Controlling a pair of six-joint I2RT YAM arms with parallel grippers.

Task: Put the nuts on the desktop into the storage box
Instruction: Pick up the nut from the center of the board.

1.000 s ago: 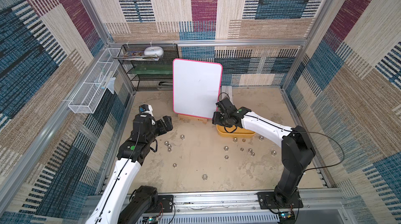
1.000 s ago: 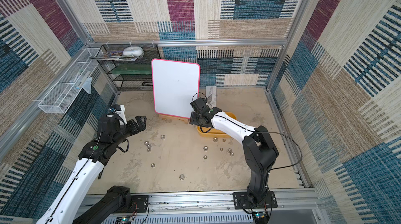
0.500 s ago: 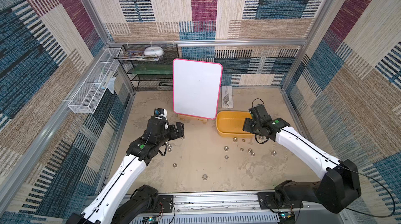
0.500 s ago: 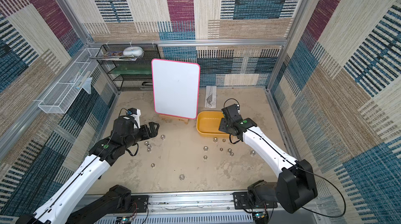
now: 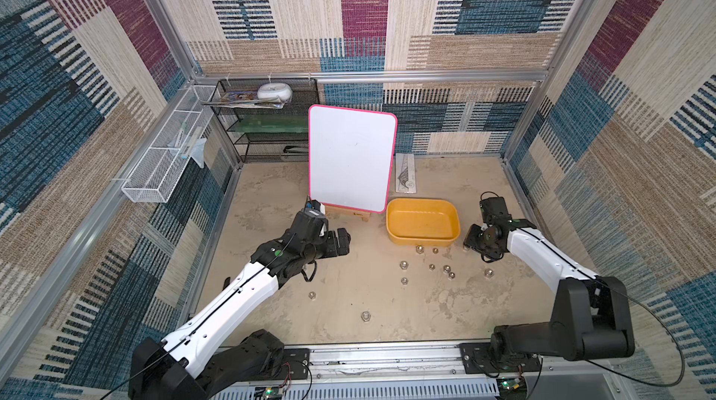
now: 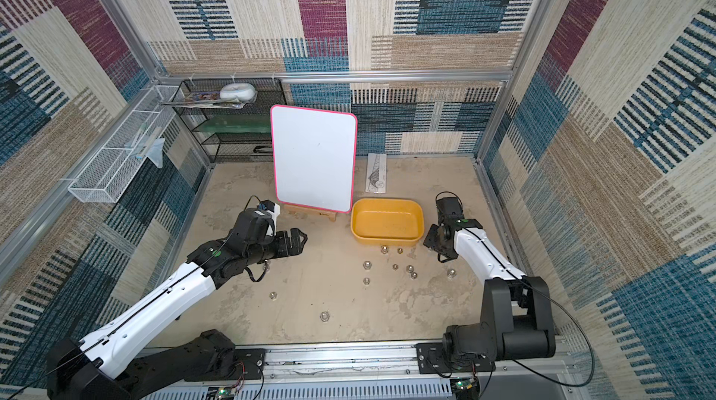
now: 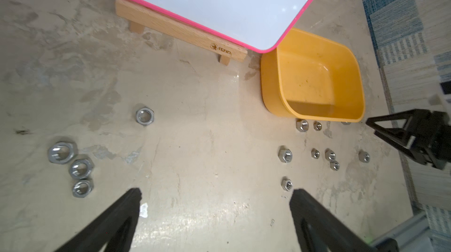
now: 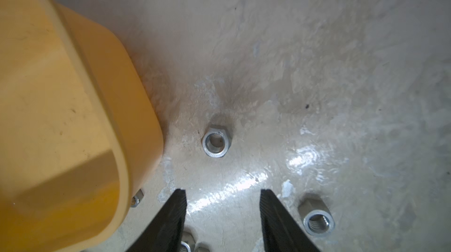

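**Top views** (12 o'clock = back wall). The box [image 5: 423,223] stands on the desktop [image 5: 341,324] at 2 o'clock from centre, just beside the whiteboard [image 5: 350,157]. Its interior is empty in both top views. The nuts [image 5: 404,264] all lie on the desktop: two just beside the box's 6 o'clock wall, a loose group at 4 o'clock from centre, and two more apart at 6 and 7 o'clock. The left gripper [image 5: 344,241] hovers on the box's 9 o'clock side, jaws spread wide and holding nothing. The right gripper [image 5: 470,242] is beside the box's 4 o'clock corner; its jaw gap cannot be read here. The wall basket [image 5: 155,175] at 10 o'clock holds a few slim items. The rack [image 5: 267,142] at 11 o'clock carries a white round object [image 5: 274,91] on its top shelf.

**Left wrist view.** The jaws are spread with nothing between them. The box is empty. Three larger nuts lie close together, well apart from the box.

**Right wrist view.** The jaws stand parted with nothing gripped. One of the nuts lies on the desktop beyond the fingertips, near the box corner, not touching it
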